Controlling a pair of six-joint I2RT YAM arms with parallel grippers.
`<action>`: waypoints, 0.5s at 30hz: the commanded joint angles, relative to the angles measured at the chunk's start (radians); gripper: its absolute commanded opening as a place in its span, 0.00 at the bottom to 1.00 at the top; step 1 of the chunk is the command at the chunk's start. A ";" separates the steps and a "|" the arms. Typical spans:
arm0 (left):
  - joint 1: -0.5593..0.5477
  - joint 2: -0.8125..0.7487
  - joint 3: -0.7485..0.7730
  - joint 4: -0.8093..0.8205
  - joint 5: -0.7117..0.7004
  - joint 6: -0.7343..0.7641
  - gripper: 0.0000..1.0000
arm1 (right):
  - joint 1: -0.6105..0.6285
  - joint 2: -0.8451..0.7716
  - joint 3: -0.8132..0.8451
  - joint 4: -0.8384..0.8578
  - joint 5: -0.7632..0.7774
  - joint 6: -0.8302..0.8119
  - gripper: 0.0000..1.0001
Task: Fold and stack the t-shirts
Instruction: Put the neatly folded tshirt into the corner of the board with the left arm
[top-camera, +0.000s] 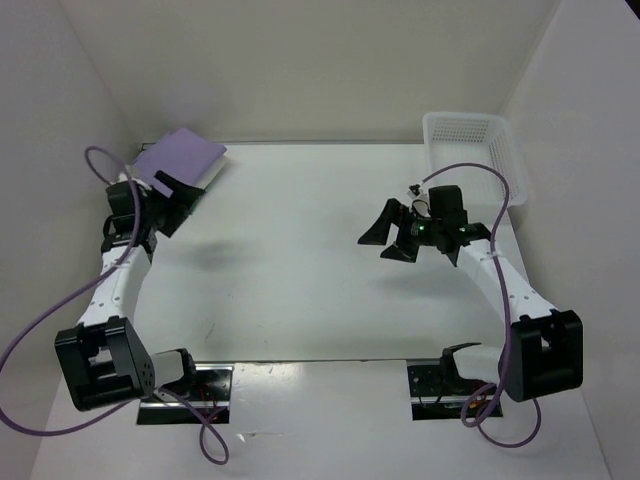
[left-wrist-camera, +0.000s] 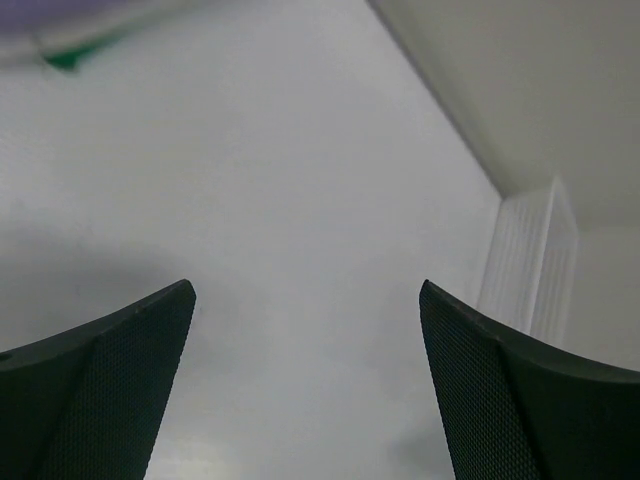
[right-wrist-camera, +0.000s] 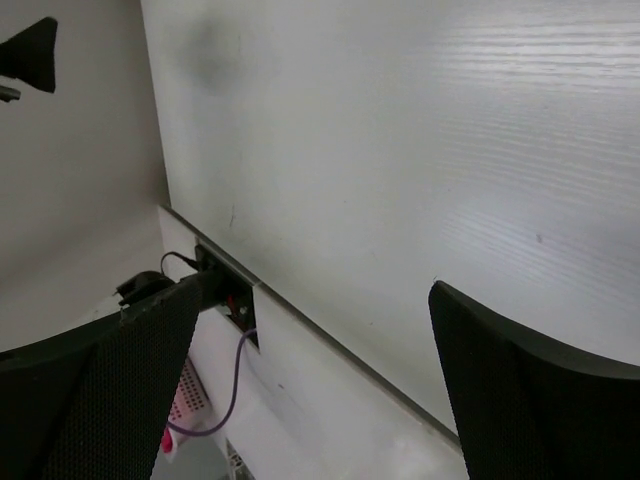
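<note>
Hovering empty, my left fingers (left-wrist-camera: 95, 400) and right fingers (right-wrist-camera: 530, 400) both stand wide. The folded lavender shirt (top-camera: 182, 158) lies at the far-left corner of the surface (top-camera: 300, 280), with a green shirt (left-wrist-camera: 68, 58) edging out beneath. I judge the stacking finished, hence nothing held.

The top external view looks down from above and behind both arm bases, far enough back to take in the whole tabletop (top-camera: 300, 270). The left wrist view sits well above that surface. It faces out between the left jaws toward the basket (left-wrist-camera: 528, 262) in the far right corner. The right wrist view, tilted, looks back between the right jaws at the tabletop's near edge, where a black mounting plate (right-wrist-camera: 218, 285) and a purple cable (right-wrist-camera: 240, 375) also lie within the top view.
</note>
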 joint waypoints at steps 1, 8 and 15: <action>-0.129 0.001 -0.069 -0.119 0.059 0.101 0.99 | 0.069 0.030 -0.014 0.117 0.038 0.052 1.00; -0.241 -0.110 -0.138 -0.131 0.166 0.100 0.99 | 0.150 0.080 0.019 0.144 0.107 0.095 1.00; -0.241 -0.240 -0.197 -0.147 0.207 0.126 0.99 | 0.159 0.099 -0.001 0.134 0.118 0.095 1.00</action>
